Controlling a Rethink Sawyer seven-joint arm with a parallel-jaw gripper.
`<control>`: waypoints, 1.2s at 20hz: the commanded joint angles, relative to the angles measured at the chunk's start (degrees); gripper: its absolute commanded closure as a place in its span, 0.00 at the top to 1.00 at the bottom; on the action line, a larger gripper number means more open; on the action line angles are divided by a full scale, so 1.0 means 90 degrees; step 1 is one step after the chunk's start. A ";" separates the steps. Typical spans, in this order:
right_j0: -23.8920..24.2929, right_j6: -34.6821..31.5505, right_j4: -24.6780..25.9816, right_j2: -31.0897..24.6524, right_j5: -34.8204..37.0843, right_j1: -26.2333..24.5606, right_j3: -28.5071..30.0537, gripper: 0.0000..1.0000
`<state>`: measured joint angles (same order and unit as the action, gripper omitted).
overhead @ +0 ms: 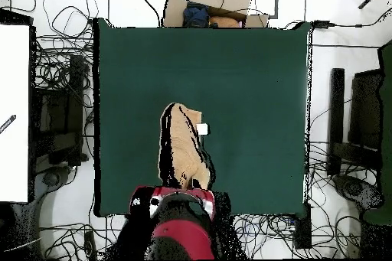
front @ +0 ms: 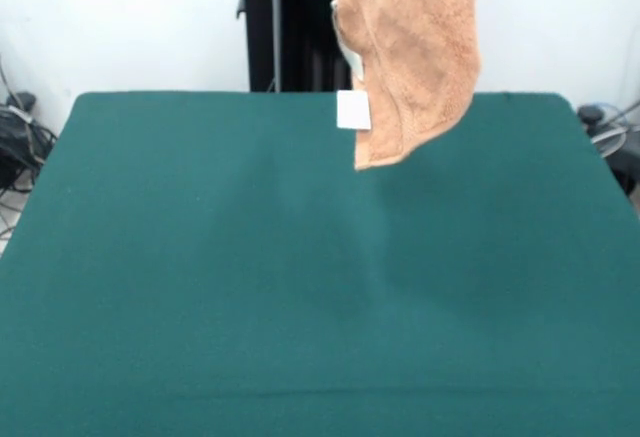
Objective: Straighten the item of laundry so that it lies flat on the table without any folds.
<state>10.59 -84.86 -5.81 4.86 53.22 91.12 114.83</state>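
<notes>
The item of laundry (front: 410, 47), a peach-orange terry towel, hangs in the air over the far middle of the dark green table (front: 200, 257). It droops in a long vertical fold, and its lowest corner is clear of the cloth. A white label (front: 352, 109) dangles from its left edge. In the overhead view the towel (overhead: 184, 151) stretches from the red and black arm toward the table's (overhead: 253, 82) middle, with the label (overhead: 202, 128) beside it. My gripper (overhead: 184, 193) sits under the arm's head at the towel's upper end and is shut on it. In the front view it is above the picture's top.
A black pedestal (front: 285, 22) stands behind the table's far edge. An open cardboard box (overhead: 210, 5) sits beyond the opposite edge in the overhead view. Tangled cables (overhead: 61, 82) and dark stands (overhead: 337, 120) line both sides of the table.
</notes>
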 commanded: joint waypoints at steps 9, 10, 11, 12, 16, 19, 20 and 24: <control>-0.0023 0.1206 0.0660 0.0636 0.1386 0.0814 0.1022 0.00; -0.0029 0.1136 0.0686 0.0639 0.1475 0.0831 0.1003 0.00; -0.0034 0.1066 0.0713 0.0643 0.1564 0.0848 0.0985 0.00; -0.0062 0.1004 0.0747 0.0658 0.1705 0.0902 0.0965 0.00; -0.0148 0.0796 0.0815 0.0752 0.1930 0.1047 0.1071 0.00; -0.0230 0.0654 0.0912 0.0795 0.2013 0.1115 0.1183 0.00; -0.0248 0.0634 0.0940 0.0810 0.2074 0.1144 0.1194 0.00; -0.0261 0.0487 0.0995 0.0836 0.2341 0.1122 0.1228 0.00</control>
<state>9.40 -84.86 0.70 4.89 68.17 96.57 114.27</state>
